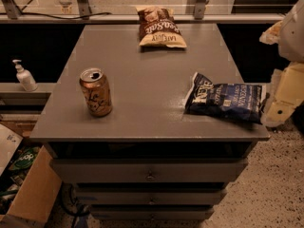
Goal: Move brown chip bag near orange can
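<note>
The brown chip bag (159, 26) lies flat at the far edge of the grey cabinet top (142, 80), its cream-yellow band toward me. The orange can (96, 91) stands upright near the front left, opened top showing. The two are far apart. My gripper (281, 103) is at the right edge of the view, beside the cabinet's right side and just past the end of a dark blue chip bag (223, 101). It holds nothing that I can see. It is far from the brown chip bag and the can.
The dark blue chip bag lies at the front right of the cabinet top. Drawers (149, 171) run down the cabinet's front. A white pump bottle (24, 76) stands on a ledge to the left. A cardboard box (28, 194) sits on the floor at lower left.
</note>
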`<state>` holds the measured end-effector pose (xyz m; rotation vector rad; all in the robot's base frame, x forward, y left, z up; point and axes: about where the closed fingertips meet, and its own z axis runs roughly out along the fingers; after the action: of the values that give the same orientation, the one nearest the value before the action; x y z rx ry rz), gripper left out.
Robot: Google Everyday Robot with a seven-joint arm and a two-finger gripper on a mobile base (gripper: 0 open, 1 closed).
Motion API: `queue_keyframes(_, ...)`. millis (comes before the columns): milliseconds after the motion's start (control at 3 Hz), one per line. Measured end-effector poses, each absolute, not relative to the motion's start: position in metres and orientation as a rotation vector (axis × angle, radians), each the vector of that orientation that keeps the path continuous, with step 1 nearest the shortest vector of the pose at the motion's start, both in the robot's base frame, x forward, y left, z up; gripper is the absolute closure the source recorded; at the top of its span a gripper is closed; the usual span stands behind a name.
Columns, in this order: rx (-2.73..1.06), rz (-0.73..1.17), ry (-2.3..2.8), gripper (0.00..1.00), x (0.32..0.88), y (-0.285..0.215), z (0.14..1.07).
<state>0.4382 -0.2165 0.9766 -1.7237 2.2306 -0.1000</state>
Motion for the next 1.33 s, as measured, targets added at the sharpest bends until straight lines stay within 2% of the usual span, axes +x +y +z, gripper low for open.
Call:
queue_keyframes(667, -1.656, -0.108, 2.198, 0.0, 0.457, -0.201, 0.972)
queue_keyframes(1333, -1.454, -0.112, 2.078, 0.0, 0.558, -0.136, 0.949)
